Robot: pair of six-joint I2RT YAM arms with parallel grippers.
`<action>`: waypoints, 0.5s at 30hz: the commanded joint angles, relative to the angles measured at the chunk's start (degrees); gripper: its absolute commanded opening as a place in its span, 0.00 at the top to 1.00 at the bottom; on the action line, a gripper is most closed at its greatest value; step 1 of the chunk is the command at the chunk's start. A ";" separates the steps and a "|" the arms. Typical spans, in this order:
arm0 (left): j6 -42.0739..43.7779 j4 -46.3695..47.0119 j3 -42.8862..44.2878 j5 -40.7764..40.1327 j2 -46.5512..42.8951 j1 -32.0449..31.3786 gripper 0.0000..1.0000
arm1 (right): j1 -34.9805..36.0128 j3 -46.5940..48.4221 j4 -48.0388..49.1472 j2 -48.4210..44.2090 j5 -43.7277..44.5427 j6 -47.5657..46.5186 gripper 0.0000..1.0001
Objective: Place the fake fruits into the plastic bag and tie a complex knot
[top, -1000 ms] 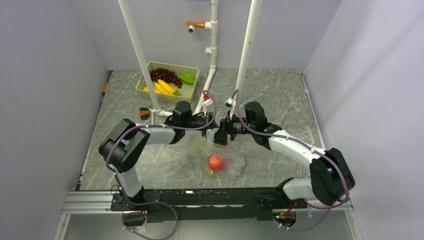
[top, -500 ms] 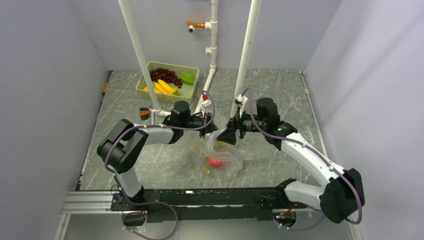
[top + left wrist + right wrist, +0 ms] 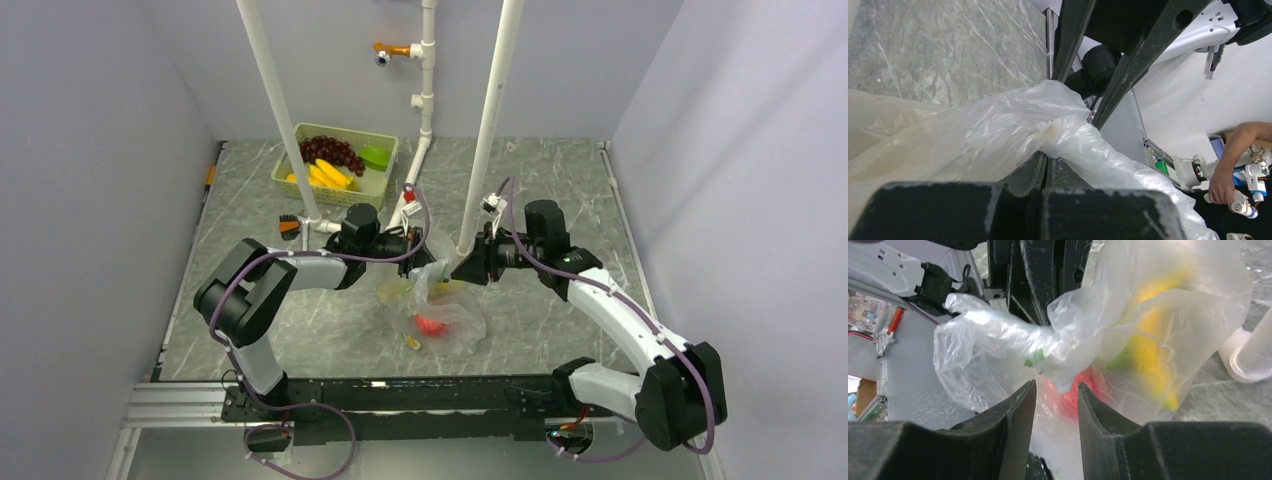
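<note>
Pinching plastic bag (image 3: 988, 130) — left hand (image 3: 1045, 159); right hand (image 3: 1055, 388) parted.

I am looking into a robotics lab test cell, not a home or a shop. Plain pale walls (image 3: 100, 150) are boxing in a marble-patterned counter (image 3: 560, 190), and a frame of white pipes (image 3: 270, 100) is standing on it, carrying a small camera (image 3: 383, 58) on an orange fitting. An aluminium rail (image 3: 180, 405) is holding both arm bases, with purple cables (image 3: 228, 300) looping along the links. Fake fruits (image 3: 328, 172) are sitting as props in a green basket (image 3: 345, 130). Past the cell, my left wrist feed is showing a person's forearm (image 3: 1240, 140) among more white robot hardware (image 3: 1193, 167).
</note>
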 commanded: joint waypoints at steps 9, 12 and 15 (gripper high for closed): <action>2.86 2.94 -1.58 2.16 -1.73 -0.79 1.00 | 2.25 4.66 20.43 9.89 -1.25 8.22 0.79; 3.78 2.13 -2.00 2.54 -1.79 -0.85 1.00 | 2.23 6.40 22.76 11.17 -1.43 10.04 0.87; 5.95 0.31 -2.76 3.06 -1.94 -0.84 1.00 | 2.37 7.07 24.88 10.86 -1.22 12.13 0.90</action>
